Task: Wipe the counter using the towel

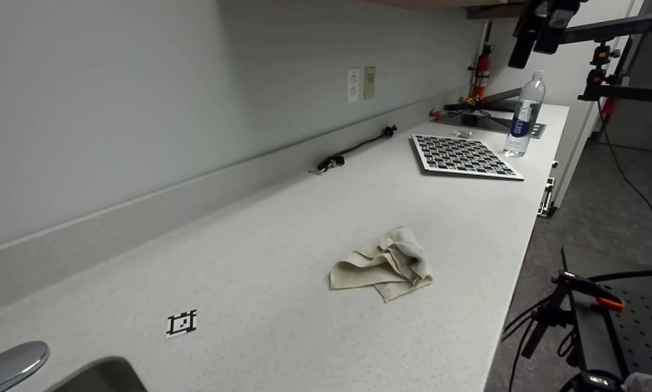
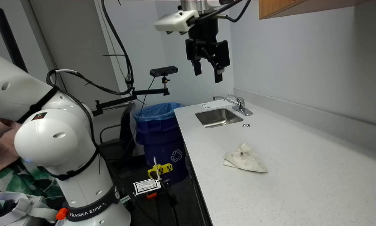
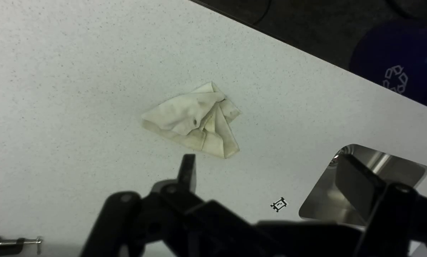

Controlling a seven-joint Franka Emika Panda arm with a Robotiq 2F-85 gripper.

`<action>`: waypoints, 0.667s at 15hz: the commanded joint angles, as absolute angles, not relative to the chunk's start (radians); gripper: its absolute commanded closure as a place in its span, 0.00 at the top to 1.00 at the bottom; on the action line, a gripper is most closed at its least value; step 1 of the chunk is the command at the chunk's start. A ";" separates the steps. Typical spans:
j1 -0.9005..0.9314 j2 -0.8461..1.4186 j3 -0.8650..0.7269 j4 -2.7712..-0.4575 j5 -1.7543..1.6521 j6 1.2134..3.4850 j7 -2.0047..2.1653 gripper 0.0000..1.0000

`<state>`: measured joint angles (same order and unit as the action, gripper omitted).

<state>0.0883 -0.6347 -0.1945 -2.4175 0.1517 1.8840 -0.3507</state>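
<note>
I find the black two-finger gripper [image 2: 208, 73] spread and unladen, high above the pale speckled counter [image 2: 313, 175]. There the crumpled beige cloth towel [image 3: 186, 113] lies, in the wrist view, off the gripper's centre, away from the rectangular steel sink [image 3: 324, 200]; I judge sideways correction due.

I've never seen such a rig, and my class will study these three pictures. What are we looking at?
A white robot arm with a black end effector for grasping. Two pictures are taken from outside the robot; the wrist view looks down from the arm itself. On the pale counter, which has a sink, lies a crumpled towel. An exterior view also shows a bottle standing beside a checkered board. Nothing is held: the end effector hangs open above the counter. The task is wiping with that towel.
</note>
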 commanded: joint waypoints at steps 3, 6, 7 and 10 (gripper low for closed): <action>0.065 -0.630 -0.176 -2.423 0.157 1.890 -0.360 1.00; 0.059 -0.623 -0.172 -2.446 0.147 1.907 -0.361 1.00; 0.058 -0.620 -0.171 -2.457 0.144 1.915 -0.362 1.00; 0.047 -0.592 -0.159 -2.502 0.117 1.973 -0.353 1.00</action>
<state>0.0756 -0.6142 -0.1854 -2.4613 0.1401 1.9063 -0.3507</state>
